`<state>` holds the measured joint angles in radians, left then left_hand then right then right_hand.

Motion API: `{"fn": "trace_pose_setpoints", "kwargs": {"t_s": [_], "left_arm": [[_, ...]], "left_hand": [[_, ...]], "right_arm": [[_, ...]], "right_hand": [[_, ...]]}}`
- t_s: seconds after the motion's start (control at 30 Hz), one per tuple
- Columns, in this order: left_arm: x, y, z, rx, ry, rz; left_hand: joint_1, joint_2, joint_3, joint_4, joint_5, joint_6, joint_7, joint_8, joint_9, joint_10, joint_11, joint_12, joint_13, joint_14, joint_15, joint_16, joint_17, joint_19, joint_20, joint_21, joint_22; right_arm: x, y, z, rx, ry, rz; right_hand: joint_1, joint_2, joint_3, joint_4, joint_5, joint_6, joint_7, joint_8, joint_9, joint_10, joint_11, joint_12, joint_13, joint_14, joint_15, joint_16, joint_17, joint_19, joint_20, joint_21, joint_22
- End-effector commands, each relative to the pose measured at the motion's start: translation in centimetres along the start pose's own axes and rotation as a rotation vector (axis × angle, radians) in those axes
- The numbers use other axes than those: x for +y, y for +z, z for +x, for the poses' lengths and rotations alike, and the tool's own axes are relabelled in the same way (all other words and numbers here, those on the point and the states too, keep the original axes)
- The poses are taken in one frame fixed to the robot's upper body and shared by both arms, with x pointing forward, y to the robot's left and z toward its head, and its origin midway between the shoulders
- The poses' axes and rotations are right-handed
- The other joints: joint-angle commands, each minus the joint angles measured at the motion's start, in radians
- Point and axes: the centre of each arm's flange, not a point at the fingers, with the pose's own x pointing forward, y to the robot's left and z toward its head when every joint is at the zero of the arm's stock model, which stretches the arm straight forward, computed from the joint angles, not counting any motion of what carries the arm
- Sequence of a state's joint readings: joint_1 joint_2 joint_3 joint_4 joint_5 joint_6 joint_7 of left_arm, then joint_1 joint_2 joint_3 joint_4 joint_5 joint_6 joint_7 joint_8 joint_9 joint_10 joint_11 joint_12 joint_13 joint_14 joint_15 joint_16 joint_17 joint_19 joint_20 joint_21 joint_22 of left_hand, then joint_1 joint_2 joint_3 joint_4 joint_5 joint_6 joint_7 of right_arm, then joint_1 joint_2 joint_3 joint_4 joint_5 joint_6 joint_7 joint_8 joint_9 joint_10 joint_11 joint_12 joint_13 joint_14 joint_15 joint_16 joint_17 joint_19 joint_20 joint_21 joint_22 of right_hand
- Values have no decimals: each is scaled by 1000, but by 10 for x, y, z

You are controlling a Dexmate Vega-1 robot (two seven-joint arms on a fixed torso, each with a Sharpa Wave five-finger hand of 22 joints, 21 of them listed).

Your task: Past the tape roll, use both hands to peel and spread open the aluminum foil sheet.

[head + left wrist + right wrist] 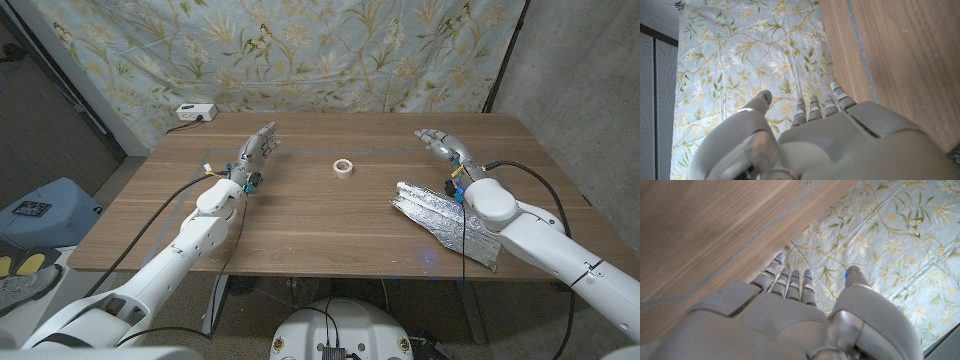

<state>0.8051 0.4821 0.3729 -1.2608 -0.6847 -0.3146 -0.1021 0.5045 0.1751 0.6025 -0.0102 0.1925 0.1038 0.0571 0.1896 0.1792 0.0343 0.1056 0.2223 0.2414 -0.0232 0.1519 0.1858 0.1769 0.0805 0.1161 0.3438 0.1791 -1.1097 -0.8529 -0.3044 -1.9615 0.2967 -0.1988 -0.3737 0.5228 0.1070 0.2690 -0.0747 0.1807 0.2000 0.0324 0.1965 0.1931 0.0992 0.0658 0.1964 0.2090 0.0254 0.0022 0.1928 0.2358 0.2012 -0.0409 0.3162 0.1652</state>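
Crumpled aluminum foil sheet sits lower right of the frame on the table, beside your right arm. Tape roll is at centre. Your left robot hand and right robot hand both hover released, fingers apart, grasping nothing.

Your arms are smooth white shells with rounded joint housings, and a black cable runs loose along each one to the wrist. Your left hand and right hand are matte grey plates. Your fingers are segmented grey with darker gaps. You can see small blue marks near the fingertips and wrists.
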Motion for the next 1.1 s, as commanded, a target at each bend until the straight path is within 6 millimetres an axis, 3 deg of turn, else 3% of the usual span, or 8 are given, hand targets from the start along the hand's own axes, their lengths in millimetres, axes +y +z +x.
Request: {"fn": "trace_pose_setpoints", "kwargs": {"t_s": [0.03, 0.33, 0.67, 0.87, 1.1], "left_arm": [[-1, 0, 6, 0, -7, -6], [3, -3, 5, 9, 3, -3], [2, -2, 10, 5, 1, -3], [1, -2, 13, 4, 2, -7], [3, -3, 16, 4, 6, -8]], "left_hand": [[8, 1, 4, -6, 7, 14, -1, 3, 3, 7, 8, 6, 1, 8, 7, 5, 2, 5, 4, -3, 3], [9, 2, 3, -11, 8, 16, 1, 2, 3, 10, 10, 7, 0, 10, 10, 6, 3, 8, 6, -5, 3], [10, 4, 2, -14, 9, 17, 2, 2, 3, 12, 16, 8, -2, 12, 15, 7, 4, 7, 11, -7, 3], [10, 6, 2, -15, 9, 18, 1, 2, 3, 13, 15, 8, -3, 12, 16, 7, 4, 8, 10, -8, 4], [10, 6, 1, -17, 9, 19, 1, 1, 3, 15, 15, 8, -4, 14, 17, 8, 5, 9, 11, -9, 4]], "right_arm": [[-5, 11, -18, 43, -40, -119], [-6, 19, -24, 124, -26, -216], [-4, 26, -28, 160, -27, -283], [-5, 33, -32, 171, -32, -328], [-6, 39, -36, 185, -31, -376]], "right_hand": [[18, -4, 4, -14, 0, 4, 10, 1, 2, 1, 5, 3, 1, -1, 8, 6, -2, 4, -16, -6, 4], [41, -8, 10, -37, -1, 3, 20, 2, 2, 5, 13, 6, 1, 4, 23, 8, -8, 8, -2, -14, 4], [49, -16, 9, -48, -3, 1, 37, 1, 2, 12, 24, 10, 2, 9, 33, 11, -12, 15, 11, -20, 4], [59, -16, 9, -59, -3, 32, 79, 12, 1, 25, 48, 15, 2, 22, 59, 17, -16, 24, 29, -30, 4], [68, -16, 10, -66, -2, 47, 93, 14, -1, 34, 66, 17, 1, 27, 71, 19, -18, 29, 40, -36, 4]]}}
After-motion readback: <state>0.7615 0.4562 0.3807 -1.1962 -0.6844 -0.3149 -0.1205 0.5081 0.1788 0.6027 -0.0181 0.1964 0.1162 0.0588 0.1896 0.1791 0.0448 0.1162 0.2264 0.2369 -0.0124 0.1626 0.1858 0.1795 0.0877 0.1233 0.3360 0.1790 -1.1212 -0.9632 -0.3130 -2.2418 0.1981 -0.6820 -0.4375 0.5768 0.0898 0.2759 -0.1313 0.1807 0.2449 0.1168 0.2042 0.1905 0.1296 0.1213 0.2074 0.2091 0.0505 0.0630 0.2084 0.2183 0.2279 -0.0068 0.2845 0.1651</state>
